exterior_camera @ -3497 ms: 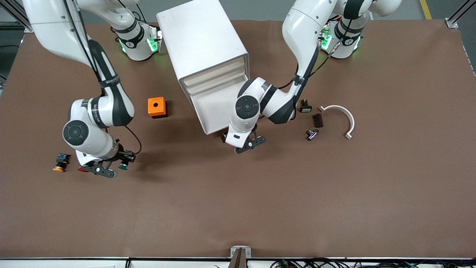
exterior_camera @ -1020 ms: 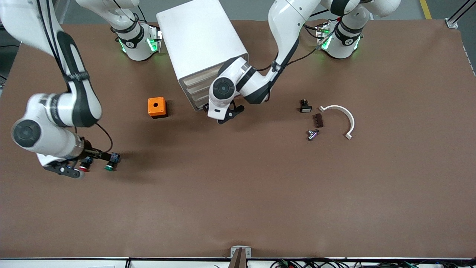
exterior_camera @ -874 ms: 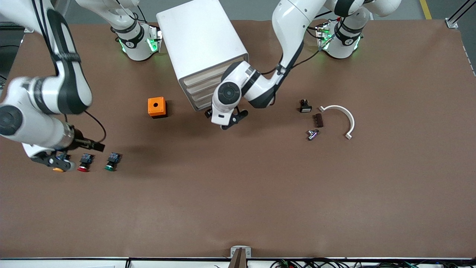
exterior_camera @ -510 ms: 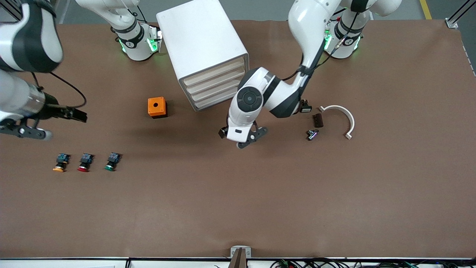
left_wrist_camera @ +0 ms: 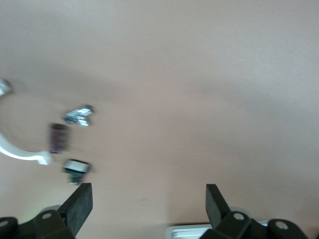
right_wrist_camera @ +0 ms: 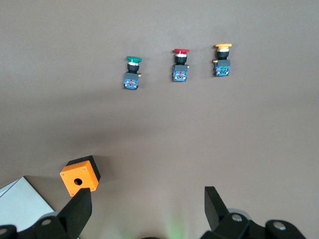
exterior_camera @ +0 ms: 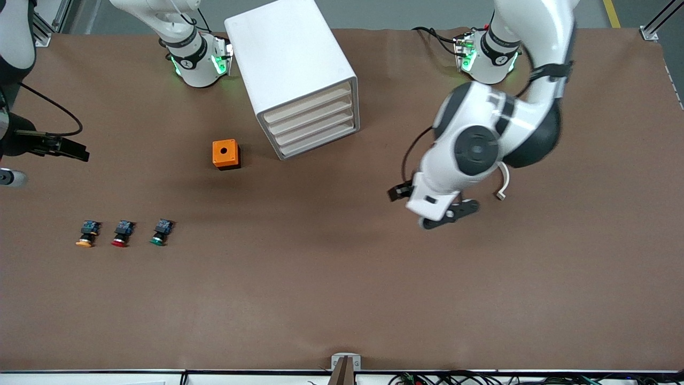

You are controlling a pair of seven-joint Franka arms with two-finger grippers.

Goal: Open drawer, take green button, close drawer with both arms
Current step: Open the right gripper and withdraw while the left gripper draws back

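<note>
1. Right gripper [right_wrist_camera: 144,209]: fingers spread, empty, cut off at the front view's left edge, over bare table. Right arm is the nearer one.
2. Green button [exterior_camera: 158,232] lies on the table, lower left of the front view, below and inward of that gripper; cap points toward the camera (red [exterior_camera: 121,233] and orange [exterior_camera: 87,233] buttons alongside).
3. Left gripper [exterior_camera: 444,216]: spread, empty, centre-right.
4. Drawer [exterior_camera: 318,137] flush in cabinet [exterior_camera: 291,64]; which drawer was used cannot be told.
</note>
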